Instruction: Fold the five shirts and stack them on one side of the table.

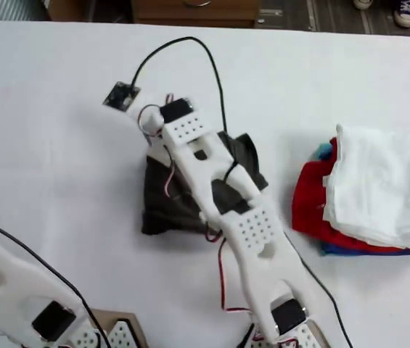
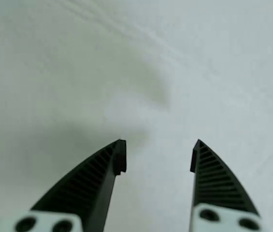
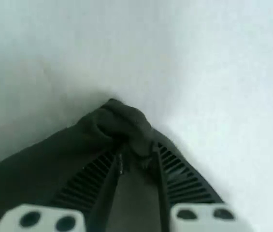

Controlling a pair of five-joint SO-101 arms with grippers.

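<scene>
One shirt looks left to fold. Nearest you, your left gripper hangs spread wide over the bare table, holding nothing. Farther out, your right gripper is pinched onto a bunched edge of the dark shirt. Next, you likely draw that edge across, then carry the shirt to the stack at the side.

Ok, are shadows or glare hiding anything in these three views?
High view: even light on the white table, no glare, only a thin shadow along the dark shirt. Left wrist view: a soft grey shadow on the table ahead of the open left gripper. Right wrist view: the table darkens beside the shirt fold pinched in the right gripper.
</scene>
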